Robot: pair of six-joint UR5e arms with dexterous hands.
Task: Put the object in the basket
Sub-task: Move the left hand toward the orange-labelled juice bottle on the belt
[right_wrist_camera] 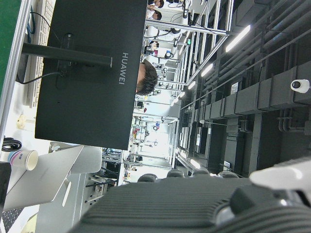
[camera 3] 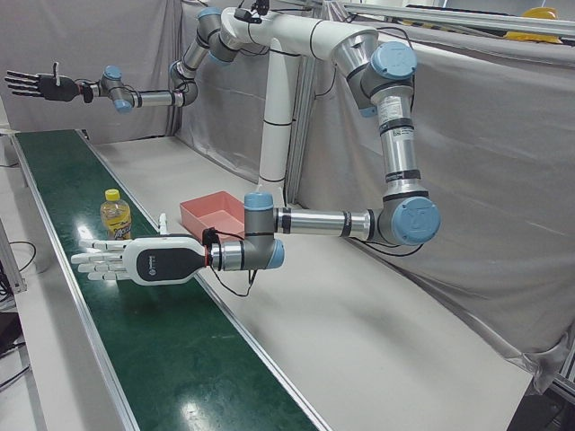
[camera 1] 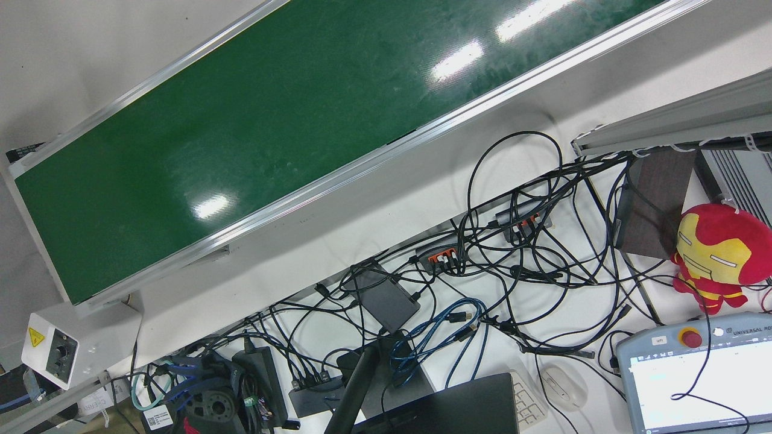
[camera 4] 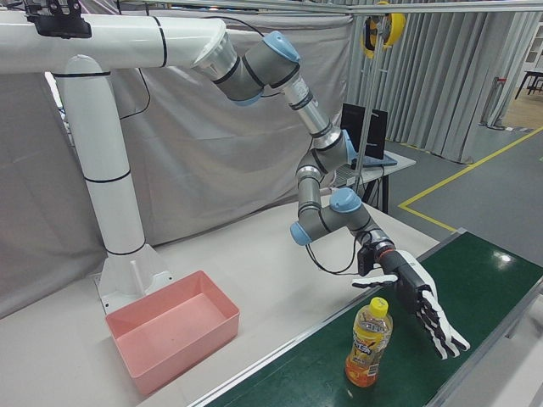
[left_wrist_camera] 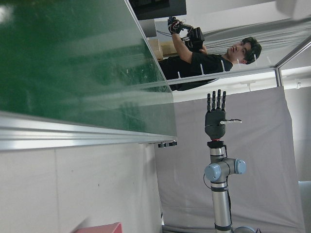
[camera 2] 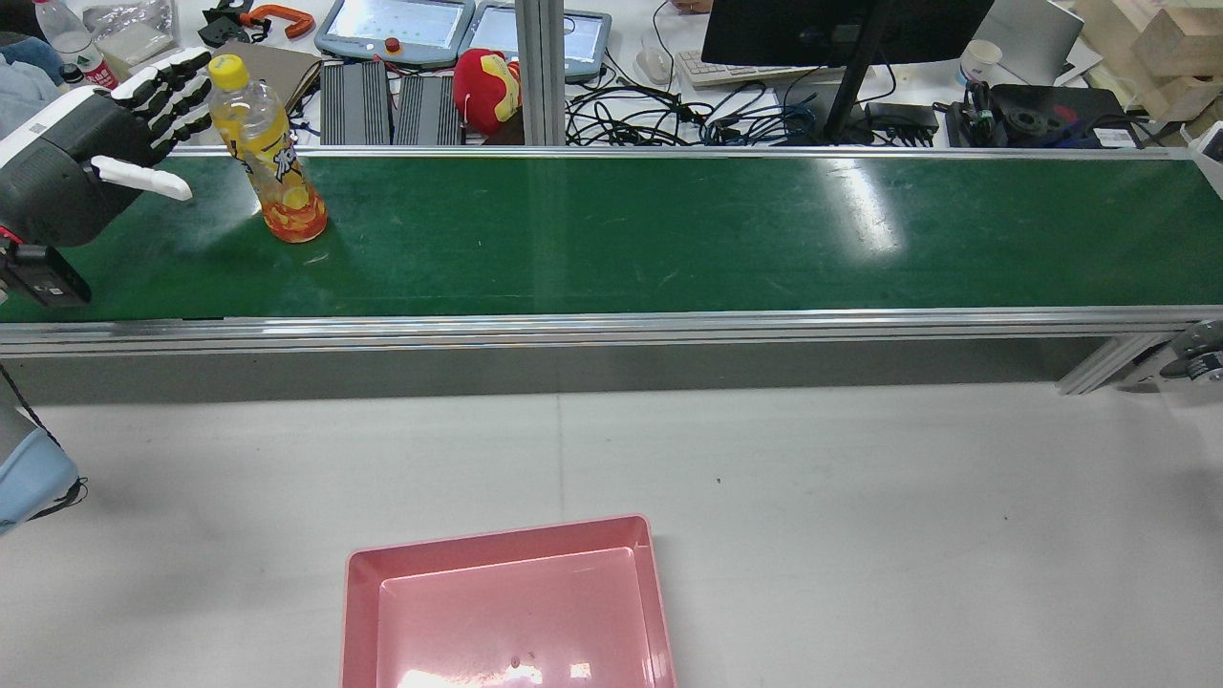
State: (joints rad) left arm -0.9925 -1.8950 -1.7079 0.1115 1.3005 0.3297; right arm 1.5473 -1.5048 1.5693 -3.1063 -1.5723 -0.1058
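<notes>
While my left robot hand (camera 2: 91, 158) hangs over the near end of the green conveyor belt (camera 2: 669, 229) with its fingers stretched out flat and apart, it has hold of nothing. The bottle (camera 2: 270, 153) of orange drink stands upright on the belt just beside those fingertips, yellow cap up, and I judge there is a small gap between us, though the rear view alone cannot settle it; the right-front view shows the palm behind the bottle (camera 4: 367, 342), not around it.

My right robot hand (camera 3: 40, 86) is raised well apart at the far end of the line, also spread wide and empty.

The pink basket (camera 2: 506, 612) sits empty on the desk (camera 2: 860, 497), on my side of the belt and well away from the bottle.

By my reckoning almost nothing is done yet: closing on the bottle, lifting it, carrying it over the belt's rail and setting it in the basket all remain.
</notes>
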